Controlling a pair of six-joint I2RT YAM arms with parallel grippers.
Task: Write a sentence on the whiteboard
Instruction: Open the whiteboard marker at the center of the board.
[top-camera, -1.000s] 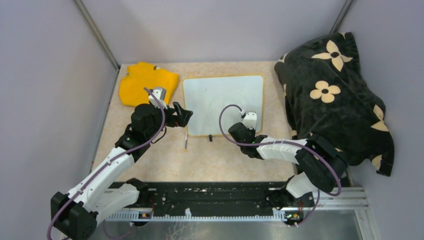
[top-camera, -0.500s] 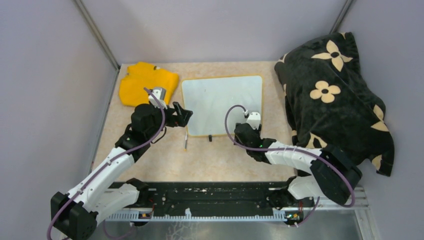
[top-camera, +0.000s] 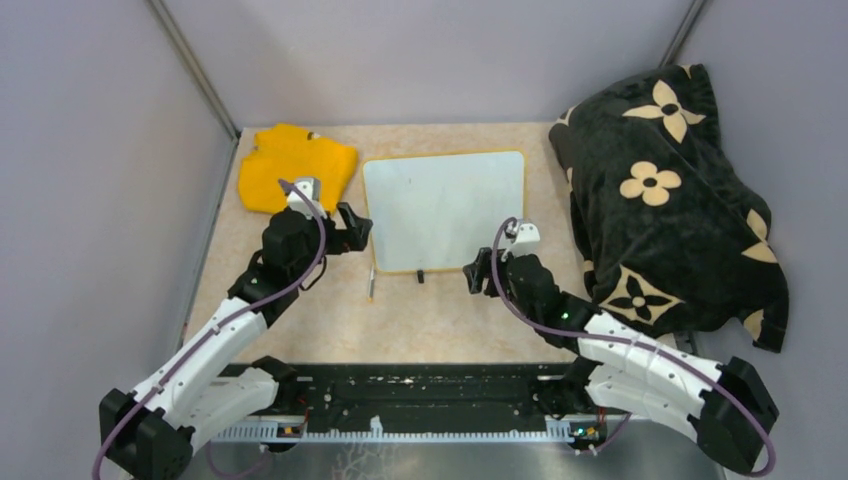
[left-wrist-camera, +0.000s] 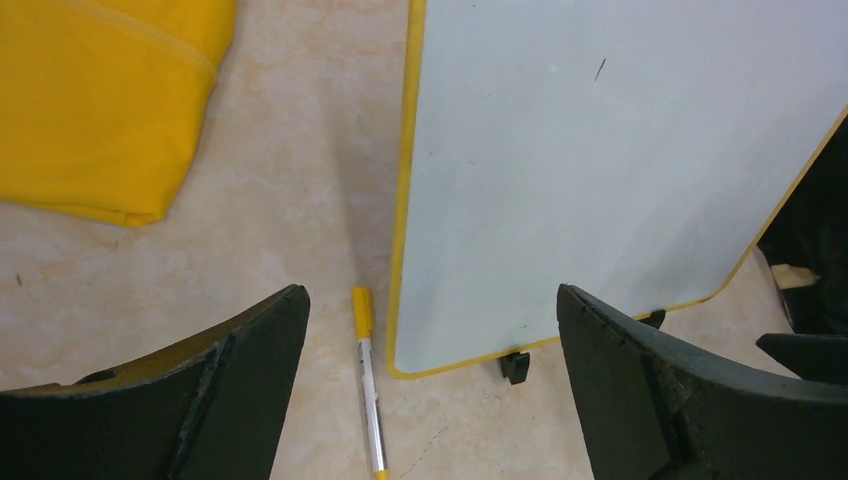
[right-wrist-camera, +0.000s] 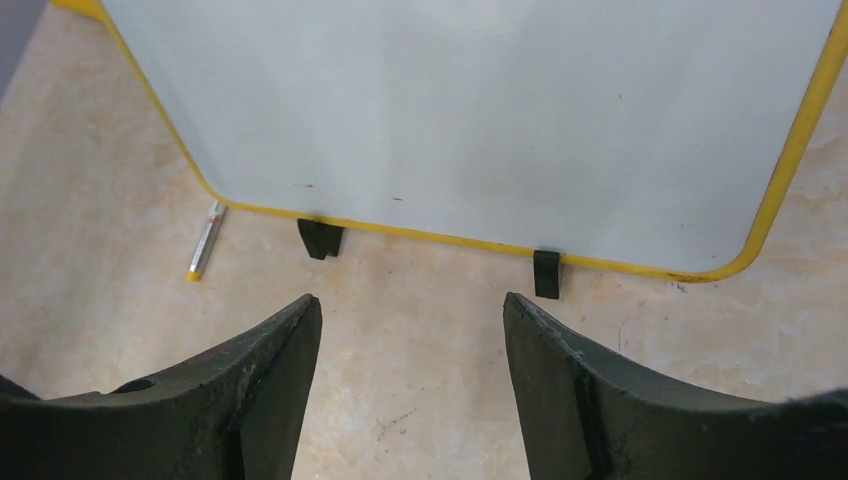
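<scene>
The whiteboard (top-camera: 445, 208) lies flat mid-table, white with a thin yellow rim and two small black feet (right-wrist-camera: 545, 273) at its near edge. The sentence is not in view; the board's face (right-wrist-camera: 470, 110) shows only tiny dark specks. A silver pen with a yellow cap (top-camera: 372, 283) lies on the table off the board's near left corner, also seen in the left wrist view as the pen (left-wrist-camera: 367, 390). My left gripper (top-camera: 354, 226) hovers open over that corner and the pen. My right gripper (top-camera: 478, 268) hangs open just short of the board's near edge, nothing between its fingers (right-wrist-camera: 270, 380).
A folded yellow cloth (top-camera: 295, 165) lies at the back left, close to the board's left edge. A black blanket with cream flowers (top-camera: 665, 190) is heaped along the right side. Grey walls enclose the table on three sides.
My right gripper has opened and risen off the board's near right edge. The board shifted slightly left. My left gripper moved a little to the left.
</scene>
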